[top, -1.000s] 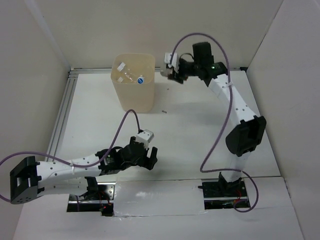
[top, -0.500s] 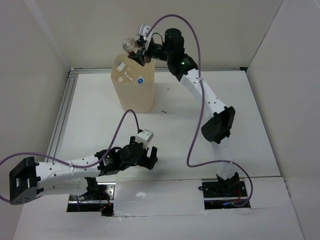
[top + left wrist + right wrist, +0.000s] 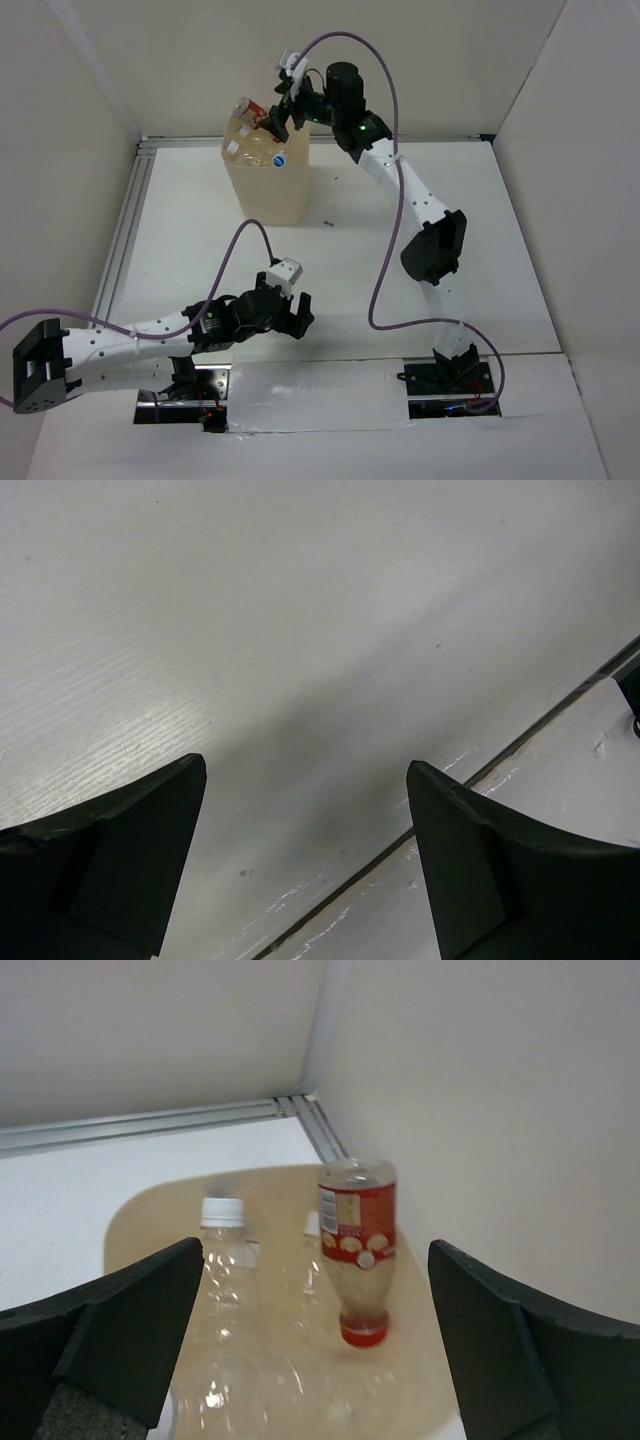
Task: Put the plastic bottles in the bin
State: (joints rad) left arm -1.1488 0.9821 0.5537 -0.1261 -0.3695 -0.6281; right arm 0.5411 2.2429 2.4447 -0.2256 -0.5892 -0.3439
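From above, the bin [image 3: 268, 185] stands near the far edge of the counter [image 3: 340, 255], toward its left corner. The right pincer [image 3: 277, 118] hangs over the bin's mouth, and the red-label bottle [image 3: 249, 108] is just at the rim. The left pincer [image 3: 296, 314] waits near the front edge, apart and empty. The left wrist view shows only bare counter [image 3: 300, 630] between the spread jaws of the left pincer [image 3: 305, 865]. In the right wrist view the right pincer [image 3: 315, 1320] is wide apart. The red-label bottle [image 3: 357, 1250] is free of it, cap downward, inside the bin [image 3: 140, 1210] beside a clear bottle [image 3: 222, 1255]. I judge such bottles light, thin and easy to dent, a little slippery; the middle of the body is the best hold. Half a second earlier this pincer was carrying the bottle above the rim; now it has let go, and the left arm has hardly shifted.
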